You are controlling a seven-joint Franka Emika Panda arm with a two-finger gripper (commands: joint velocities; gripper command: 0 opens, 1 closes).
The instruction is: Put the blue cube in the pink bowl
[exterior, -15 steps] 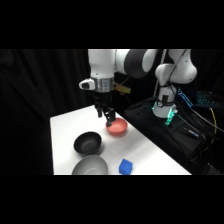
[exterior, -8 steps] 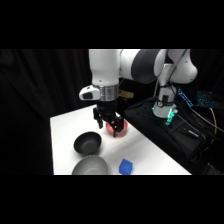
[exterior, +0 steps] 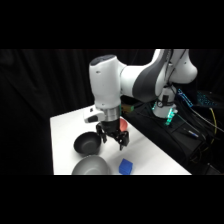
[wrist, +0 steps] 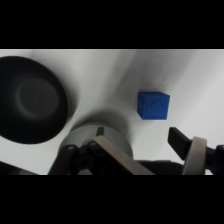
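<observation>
The small blue cube (exterior: 125,166) lies on the white table near its front edge, to the right of a grey bowl. In the wrist view the blue cube (wrist: 153,105) lies just beyond the fingers, right of centre. My gripper (exterior: 112,142) hangs open above the table, behind and left of the cube, with nothing held. Only a salmon sliver of the pink bowl (exterior: 123,123) shows behind the gripper. In the wrist view the gripper (wrist: 147,152) rises from the bottom edge with its fingers spread.
A black bowl (exterior: 87,144) stands left of the gripper, and the grey bowl (exterior: 91,166) sits at the front. The wrist view has the black bowl (wrist: 32,105) at left and the grey bowl (wrist: 102,132) under the linkage. Dark equipment with cables lies right of the table (exterior: 62,135).
The arm has swung forward from over the pink bowl toward the table's front and come lower, now covering most of the pink bowl. The bowls and cube have not moved.
</observation>
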